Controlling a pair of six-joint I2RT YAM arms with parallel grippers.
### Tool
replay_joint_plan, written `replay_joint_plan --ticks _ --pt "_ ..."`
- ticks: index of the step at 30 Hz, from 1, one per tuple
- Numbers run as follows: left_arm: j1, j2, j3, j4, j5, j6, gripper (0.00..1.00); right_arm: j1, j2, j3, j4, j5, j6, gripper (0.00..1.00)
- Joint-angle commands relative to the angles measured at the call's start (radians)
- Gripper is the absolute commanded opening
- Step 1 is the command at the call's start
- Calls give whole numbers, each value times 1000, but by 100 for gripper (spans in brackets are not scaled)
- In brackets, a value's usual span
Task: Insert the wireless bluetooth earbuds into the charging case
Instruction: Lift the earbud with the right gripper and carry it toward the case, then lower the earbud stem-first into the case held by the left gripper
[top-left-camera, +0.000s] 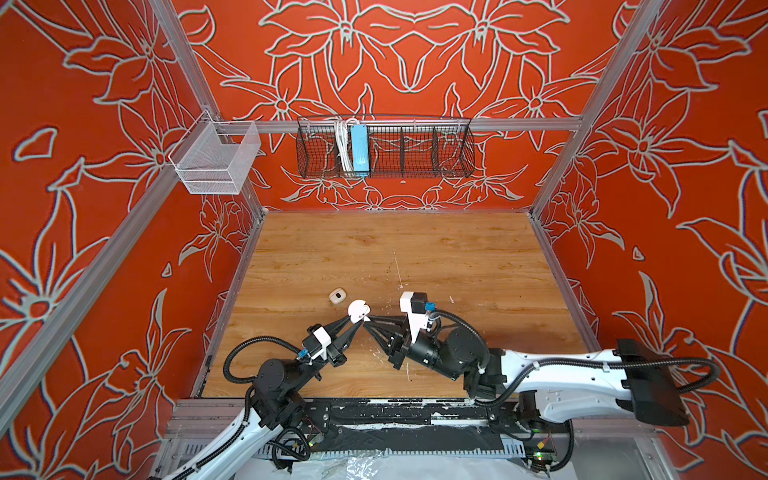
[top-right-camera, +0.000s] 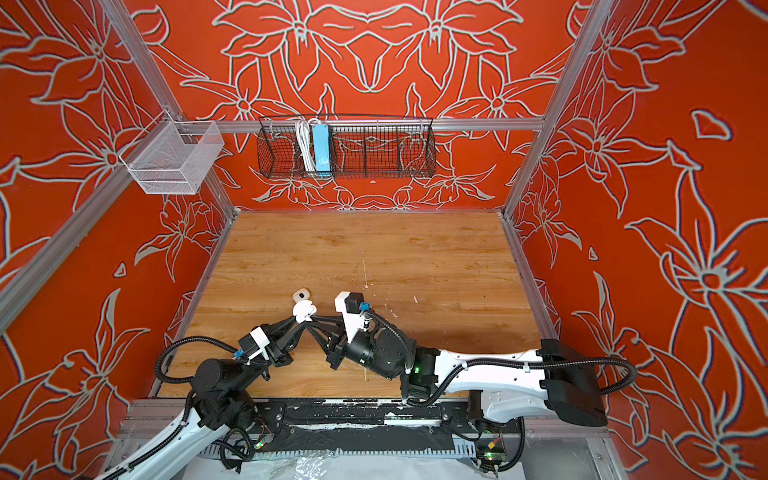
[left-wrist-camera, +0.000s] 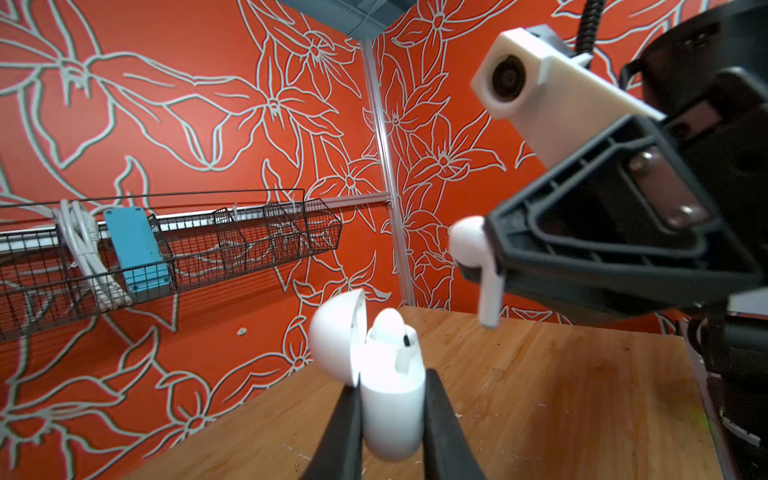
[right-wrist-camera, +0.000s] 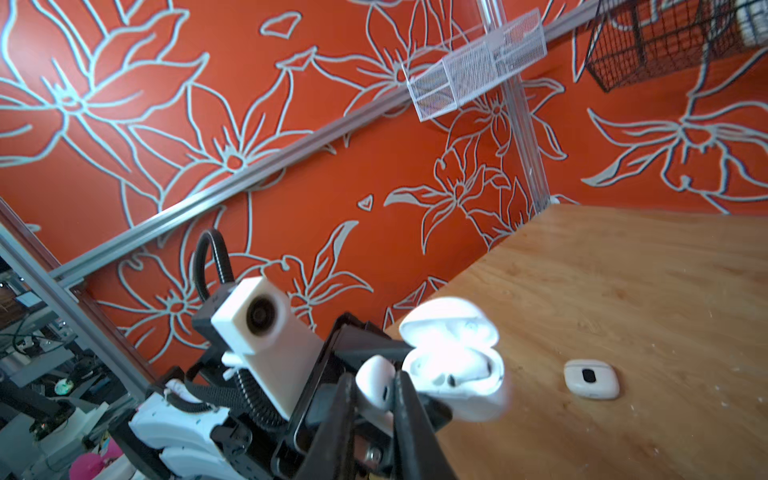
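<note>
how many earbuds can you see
2: an earbud seated in the case the left gripper holds, another earbud pinched by the right gripper. No others seen.

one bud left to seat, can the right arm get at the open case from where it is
Probably yes. The charging case, held by the left fingers, has its lid flipped back, and the right fingers hold the earbud right beside its opening with nothing between.
</note>
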Motion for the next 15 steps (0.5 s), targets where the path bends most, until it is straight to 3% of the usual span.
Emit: replay_joint_plan --ticks 1,9,15 --pt "-6 -15 -61 39 40 19 0 1 -16 -16 118 -21 -48 6" --pt "-8 -24 -60 38 39 11 0 4 56 23 135 6 -81 6" --pt "-8 -51 -44 -21 -32 -19 0 5 93 37 160 52 -139 6"
